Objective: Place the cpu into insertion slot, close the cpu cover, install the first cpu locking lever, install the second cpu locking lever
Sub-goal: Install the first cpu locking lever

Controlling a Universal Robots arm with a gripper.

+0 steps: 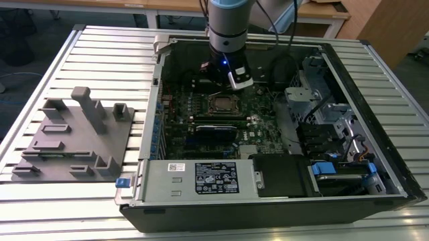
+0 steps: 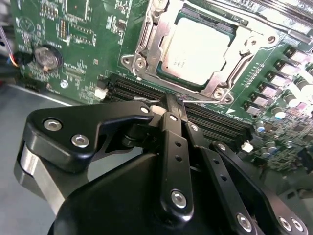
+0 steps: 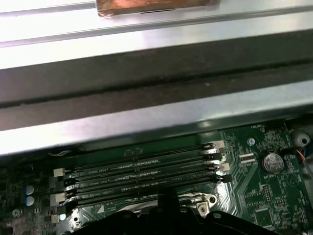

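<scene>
The cpu (image 2: 195, 46), a flat square chip with a dull silver top, lies in the insertion slot (image 1: 221, 104) on the green board. The cpu cover (image 2: 146, 46), a silvery metal frame, lies flat around the chip's top. My gripper (image 2: 172, 102) is shut, and I see nothing between its black fingers (image 2: 171, 132). In the second wrist view its tips hover over the memory slots (image 2: 132, 90), right at the socket's edge. In the exterior view my gripper (image 1: 231, 85) hangs just behind the socket, inside the open computer case (image 1: 154, 165).
Long black memory slots (image 3: 142, 169) run beside the socket, close to the case's metal wall (image 3: 146, 122). A coin battery (image 2: 46, 58) sits on the board. A grey fixture (image 1: 74, 138) stands on the slatted table at the exterior view's left. Drive cages (image 1: 322, 115) fill the case's right.
</scene>
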